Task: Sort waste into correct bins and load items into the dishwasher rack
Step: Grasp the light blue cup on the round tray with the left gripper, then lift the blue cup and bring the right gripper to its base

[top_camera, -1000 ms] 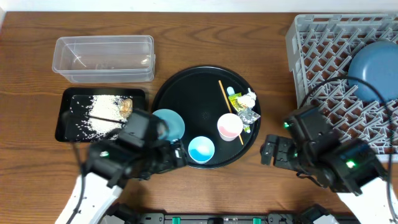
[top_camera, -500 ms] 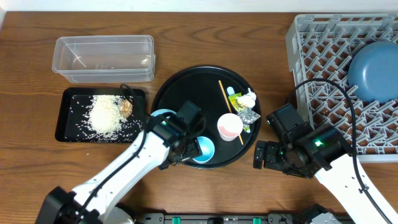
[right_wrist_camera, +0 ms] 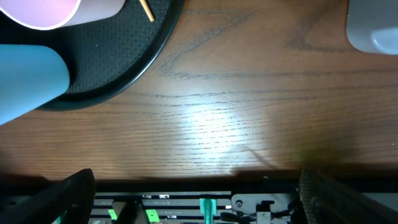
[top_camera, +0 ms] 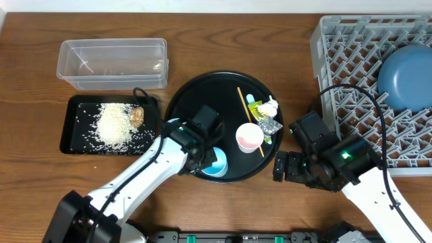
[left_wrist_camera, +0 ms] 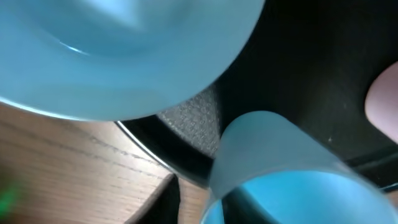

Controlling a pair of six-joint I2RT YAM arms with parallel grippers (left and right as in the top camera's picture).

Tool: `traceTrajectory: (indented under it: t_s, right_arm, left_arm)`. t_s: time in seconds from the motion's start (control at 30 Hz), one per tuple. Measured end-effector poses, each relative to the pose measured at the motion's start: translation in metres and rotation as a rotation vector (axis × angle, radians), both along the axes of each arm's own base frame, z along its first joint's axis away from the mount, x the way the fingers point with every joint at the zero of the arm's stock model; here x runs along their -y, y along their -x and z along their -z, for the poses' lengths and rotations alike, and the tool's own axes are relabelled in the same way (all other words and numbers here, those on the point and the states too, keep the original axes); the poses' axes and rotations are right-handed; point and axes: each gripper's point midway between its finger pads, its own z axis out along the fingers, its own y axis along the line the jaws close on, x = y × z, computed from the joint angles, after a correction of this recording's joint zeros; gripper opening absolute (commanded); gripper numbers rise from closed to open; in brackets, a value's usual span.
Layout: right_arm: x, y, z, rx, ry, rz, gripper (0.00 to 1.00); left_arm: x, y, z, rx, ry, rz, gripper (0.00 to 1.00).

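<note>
Op1: Since a sec ago, overhead: left gripper (top_camera: 202, 150) has been swinging in from the front-left. It's now hanging over the round tray (top_camera: 202, 88) mid-worktop, covering most of the big pale bowl (top_camera: 171, 124). Meanwhile right gripper (top_camera: 286, 167) is edging twd the tray's rim, near the front edge.

Op2: Plate?

Op1: Dark blue plate (top_camera: 403, 73) is already sitting in the rack (top_camera: 351, 61), far-right corner. Rice (top_camera: 115, 126) + food lump (top_camera: 137, 116) are lying in the black tray (top_camera: 75, 138), left side.

Op2: Left wrist cam?

Op1: Big pale bowl (left_wrist_camera: 124, 56) is filling the top, w/ small blue cup (left_wrist_camera: 280, 162) just beside it. Claw tips are showing at the cup's rim, but can't tell if it's clamping anything.

Op2: Right wrist?

Op1: Fingers (right_wrist_camera: 68, 199) are spreading wide and carrying nothing, over worktop beside the tray.

Op2: Reckon cup pickup is what's going on. Next is calling for a firm rim grip, a lift clear of the tray, then a carry to the rack.
</note>
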Motion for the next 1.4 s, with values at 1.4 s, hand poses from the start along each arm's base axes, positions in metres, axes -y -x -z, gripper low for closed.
traceTrajectory:
  t_s: [1.4]
  right_arm:
    - [-0.134, -0.042, -0.124, 0.14, -1.018, -0.252, 0.99]
  left_arm:
    - [0.049, 0.014, -0.204, 0.388, 0.849, 0.136, 0.06]
